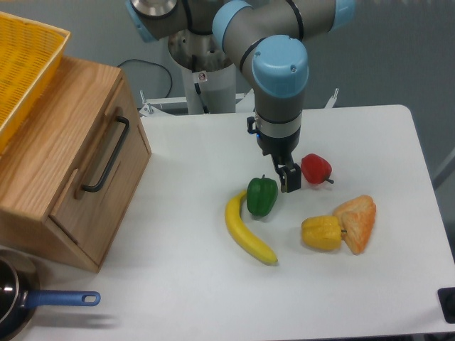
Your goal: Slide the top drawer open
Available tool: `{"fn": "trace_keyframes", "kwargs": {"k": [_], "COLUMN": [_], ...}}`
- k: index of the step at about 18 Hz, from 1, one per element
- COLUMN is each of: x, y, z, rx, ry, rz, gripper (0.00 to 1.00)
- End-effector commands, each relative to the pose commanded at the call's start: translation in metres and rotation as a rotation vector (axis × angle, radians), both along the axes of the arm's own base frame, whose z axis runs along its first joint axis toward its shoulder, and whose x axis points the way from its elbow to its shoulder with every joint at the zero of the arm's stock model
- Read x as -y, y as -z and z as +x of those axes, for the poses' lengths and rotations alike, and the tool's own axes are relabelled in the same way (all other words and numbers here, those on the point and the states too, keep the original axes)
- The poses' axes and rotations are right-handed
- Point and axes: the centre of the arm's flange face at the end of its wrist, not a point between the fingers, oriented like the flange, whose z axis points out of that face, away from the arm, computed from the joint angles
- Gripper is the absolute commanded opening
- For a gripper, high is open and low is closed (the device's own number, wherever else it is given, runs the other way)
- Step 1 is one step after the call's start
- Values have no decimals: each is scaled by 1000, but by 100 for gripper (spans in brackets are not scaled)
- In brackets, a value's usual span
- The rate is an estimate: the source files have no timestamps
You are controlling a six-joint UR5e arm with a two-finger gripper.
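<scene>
Light-oak cabinet (67, 167) at the left side of the white tabletop (213, 298), tilted so its front faces to the right and toward the near edge. Top drawer (85, 153) shut, flush with the cabinet front, its long black bar handle (106, 155) running diagonally down the panel. Yellow mesh basket (25, 67) resting on the cabinet's top, at its far left corner.

Hand (289, 177) well to the right of the cabinet, pointing down over the tabletop, nowhere near the handle. Nothing visibly gripped; cannot tell for sure whether the fingers are open or fully closed, since only one side shows.

Green pepper (261, 196) just right of the cabinet-side half of the tabletop, directly below-left of the hand. Red pepper (316, 168) just beyond the hand, on the side away from the cabinet. Banana (245, 231) curving toward the near edge, touching or nearly touching the green pepper. Yellow pepper (321, 232) and an orange wedge-shaped piece (357, 222) touching each other, farther from the cabinet than the banana.

Pan with a blue handle (60, 299) at the near left corner, just in front of the cabinet.
</scene>
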Motion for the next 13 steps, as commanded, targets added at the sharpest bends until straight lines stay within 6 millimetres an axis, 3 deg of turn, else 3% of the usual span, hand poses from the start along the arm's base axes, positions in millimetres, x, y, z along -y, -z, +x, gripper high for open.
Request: {"fn": "trace_keyframes", "kwargs": {"k": [7,13], "x": [-1,1], "y": [0,16], "z": [1,6], "rx": [1,23], "ry": [2,-23], "rz": [1,-8], "gripper": [100,100]}}
